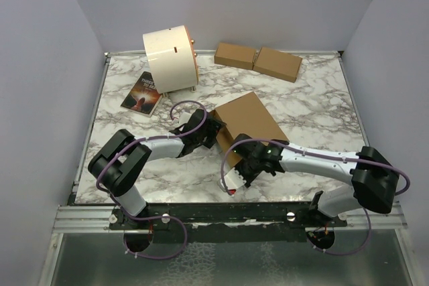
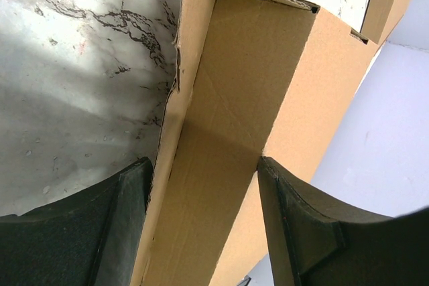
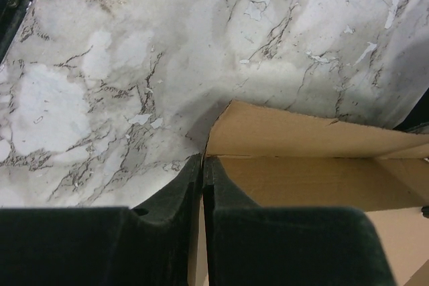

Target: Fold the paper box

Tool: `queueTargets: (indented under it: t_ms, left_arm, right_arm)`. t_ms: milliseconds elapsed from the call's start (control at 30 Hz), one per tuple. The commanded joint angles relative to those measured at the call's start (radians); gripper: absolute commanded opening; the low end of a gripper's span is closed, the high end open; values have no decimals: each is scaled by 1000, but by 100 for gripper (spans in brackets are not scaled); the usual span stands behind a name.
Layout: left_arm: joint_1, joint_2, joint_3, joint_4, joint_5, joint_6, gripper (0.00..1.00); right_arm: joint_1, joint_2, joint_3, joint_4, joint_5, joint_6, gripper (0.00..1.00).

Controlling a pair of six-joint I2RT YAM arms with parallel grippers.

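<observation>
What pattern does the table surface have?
The table is white marble with grey veins, clearest in right wrist view.

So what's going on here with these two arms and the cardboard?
Two robot arms are folding a brown cardboard box in the middle of the table. The left gripper straddles one side wall, with a finger against each face. The right gripper pinches a thin cardboard edge at the box's near end. The box is only partly formed, with its inside open.
</observation>
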Motion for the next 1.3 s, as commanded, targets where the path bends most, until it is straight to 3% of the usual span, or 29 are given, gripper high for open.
queueTargets:
  t_ms: [0,600,1267]
  left_arm:
    - [2,32,-1,-35,31,1,64]
    - [2,50,-7,-15,46,-1,64]
    - [6,50,-17,-8,51,-3,64]
  right_arm:
    - [13,40,54,-75,-39,-75,5]
    - [14,173,209,-238,-114,-241,6]
    - [22,283,338,-338,-124,-303,6]
